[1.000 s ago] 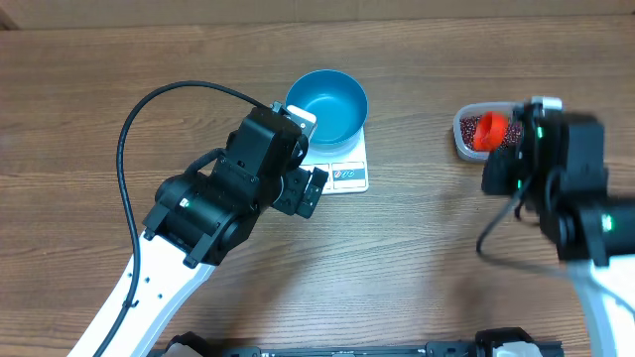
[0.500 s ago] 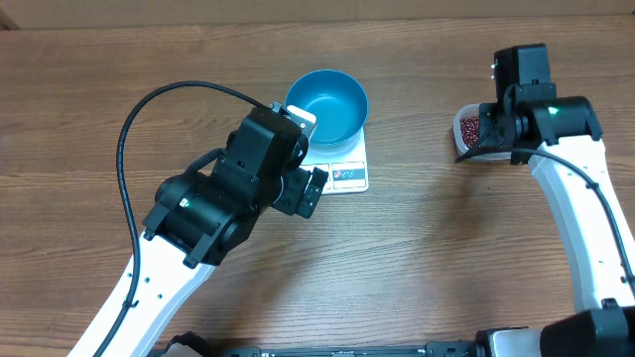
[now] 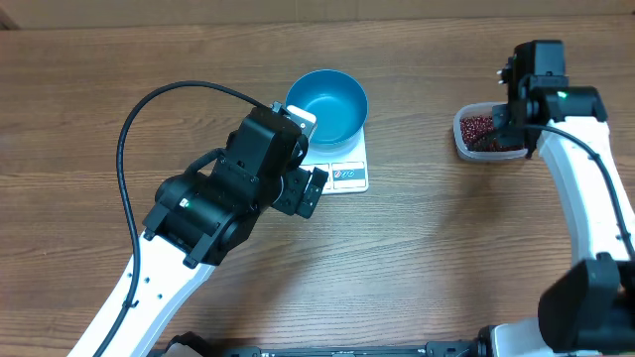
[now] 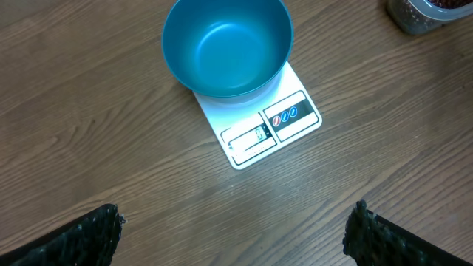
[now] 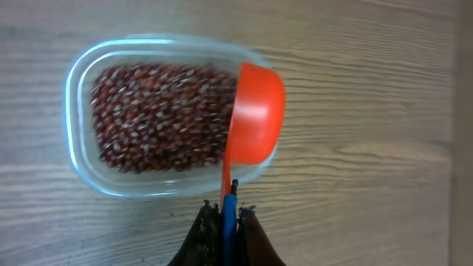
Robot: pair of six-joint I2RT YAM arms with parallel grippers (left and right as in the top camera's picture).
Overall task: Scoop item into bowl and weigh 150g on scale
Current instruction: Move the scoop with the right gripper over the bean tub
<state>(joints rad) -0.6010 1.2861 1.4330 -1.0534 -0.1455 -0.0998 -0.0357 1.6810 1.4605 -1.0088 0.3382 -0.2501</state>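
Note:
The blue bowl (image 3: 326,106) stands empty on the white scale (image 3: 347,175), also seen in the left wrist view as bowl (image 4: 225,48) and scale (image 4: 270,129). My left gripper (image 4: 236,236) hangs open above bare table in front of the scale, holding nothing. The item, dark red-brown beans (image 5: 155,118), fills a clear tub (image 5: 74,89) at the right of the table (image 3: 479,127). My right gripper (image 5: 228,214) is shut on the blue handle of a red scoop (image 5: 255,114). The scoop's cup is turned on its side over the tub's right end.
The clear tub (image 3: 466,147) sits about a bowl's width to the right of the scale. The left arm's black cable (image 3: 134,119) loops over the table's left half. Wood tabletop lies between the scale and the tub.
The right arm has swung toward the far side and now stands over the tub. In the overhead view the wrist now covers the red scoop. The left arm has not moved.

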